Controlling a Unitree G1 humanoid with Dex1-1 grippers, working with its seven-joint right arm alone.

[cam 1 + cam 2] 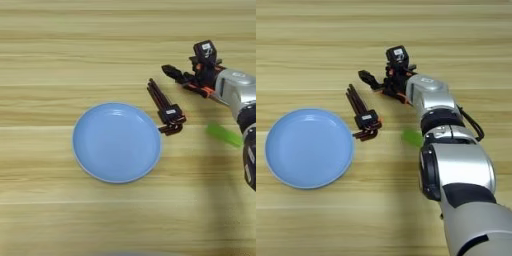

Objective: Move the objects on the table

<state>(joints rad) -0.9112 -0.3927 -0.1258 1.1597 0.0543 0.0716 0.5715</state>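
The fingers (378,82) sit among black and orange parts; you cannot tell their spread or whether they grip the pliers (192,82), whose outline is hard to make out. The hex-key set (166,108) lies just beside the plate (116,142) on the desk (50,60). The forearm (428,97) half hides the green piece (412,137).

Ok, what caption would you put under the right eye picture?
Robot gripper reaching over wooden table beside hex-key set and empty blue plate.

Light wooden table (125,30) with horizontal plank-like grain lines fills whole frame, edge to edge; soft even light, faint shadows.
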